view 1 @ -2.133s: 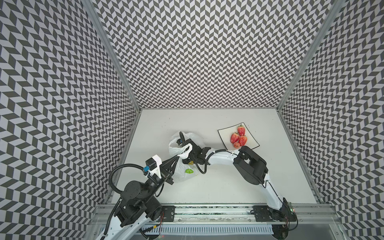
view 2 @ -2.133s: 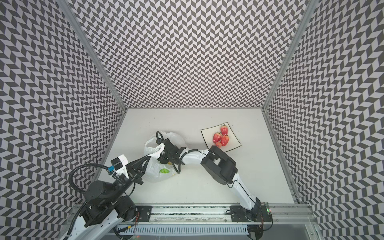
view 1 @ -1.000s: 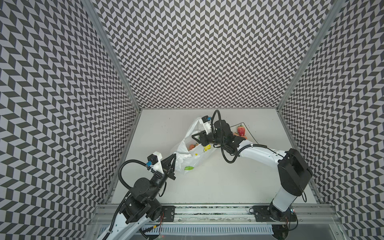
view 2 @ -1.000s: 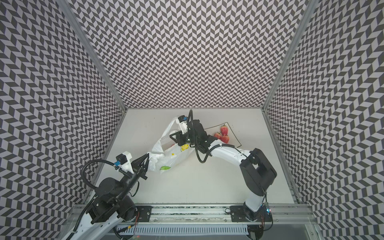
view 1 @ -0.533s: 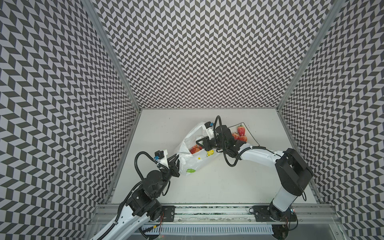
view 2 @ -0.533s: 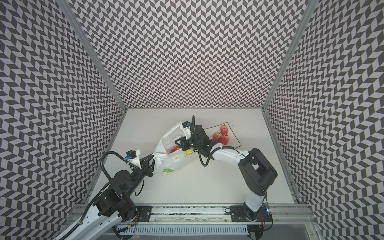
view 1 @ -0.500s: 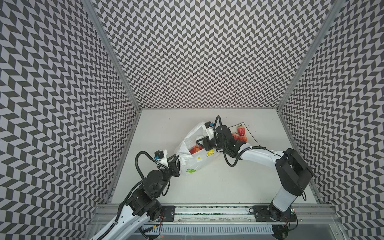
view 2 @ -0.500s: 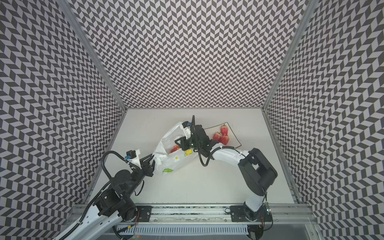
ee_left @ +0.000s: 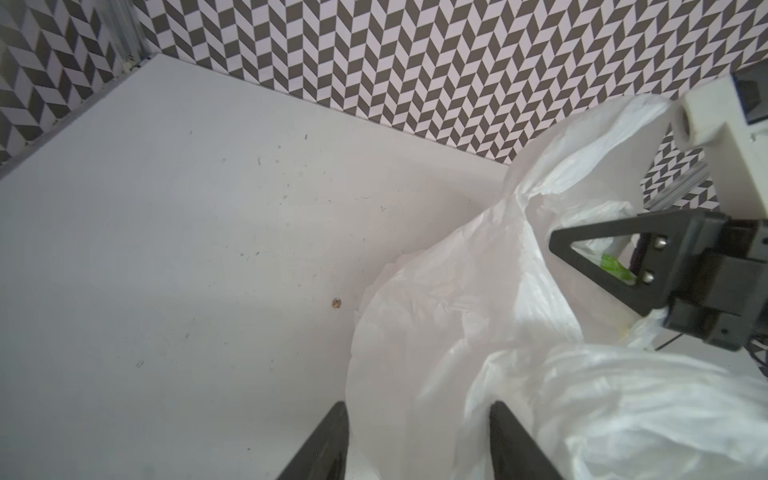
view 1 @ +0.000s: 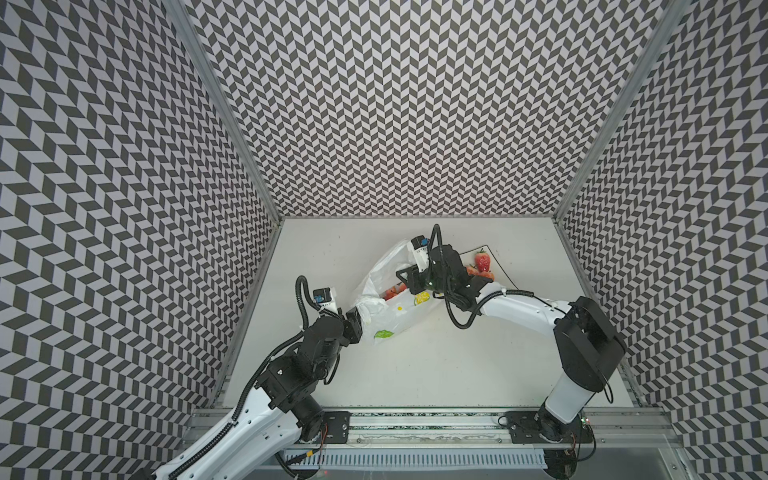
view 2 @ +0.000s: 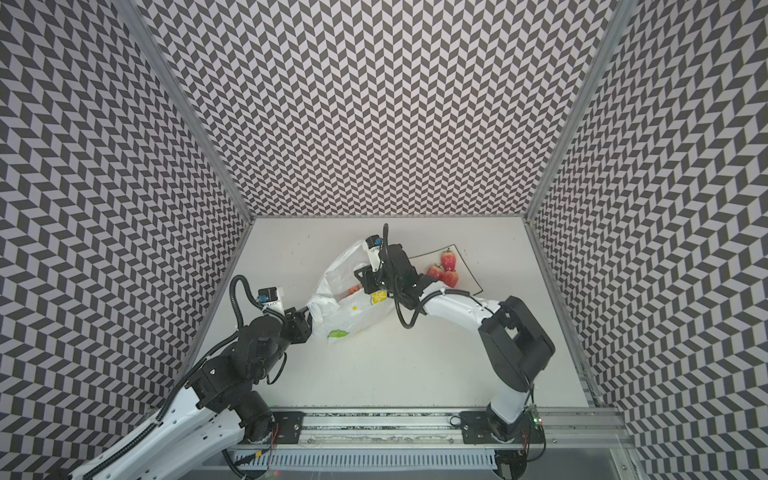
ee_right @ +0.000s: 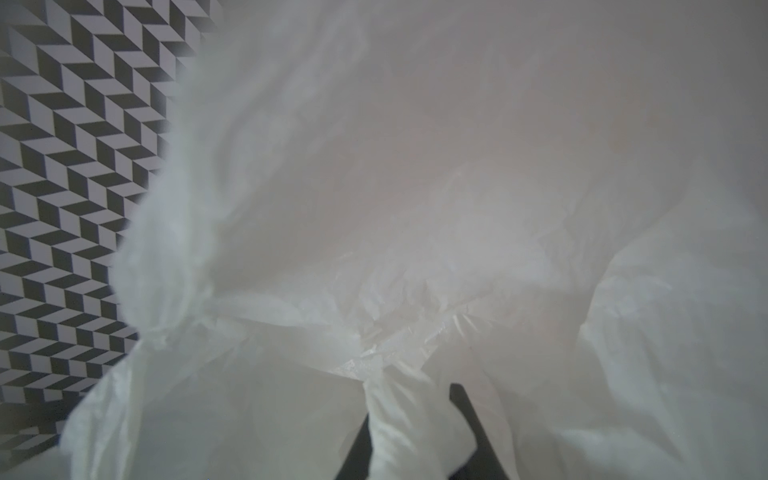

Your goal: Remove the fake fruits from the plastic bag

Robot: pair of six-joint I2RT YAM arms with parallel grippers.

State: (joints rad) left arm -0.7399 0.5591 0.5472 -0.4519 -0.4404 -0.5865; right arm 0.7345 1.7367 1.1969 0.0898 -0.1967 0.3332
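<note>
- Your right gripper, near the centre of both top views, is clamped narrow on a bunched fold of the plastic bag and holds that edge lifted.
- Your left gripper sits at the bag's lower-left end with its jaws parted. Film lies between them in the left wrist view, but nothing is pinched.
- The fake fruits show red inside the bag's mouth, just left of the right gripper. You cannot tell how many are in there.
- Others already lie on the plate, right of centre, with a strawberry among them.
- To do this step well, I judge you should keep the right grip firm so the mouth stays wide, then send the left jaws in for one fruit at a time.
- The film looks thin and slippery, so close on the fruit itself and not on a crease.
- The table is flat, white and lightly specked, so round fruit would probably roll on it. Release low, over the plate.
- The chevron walls close in on three sides, and your left arm works near the left one.
</note>
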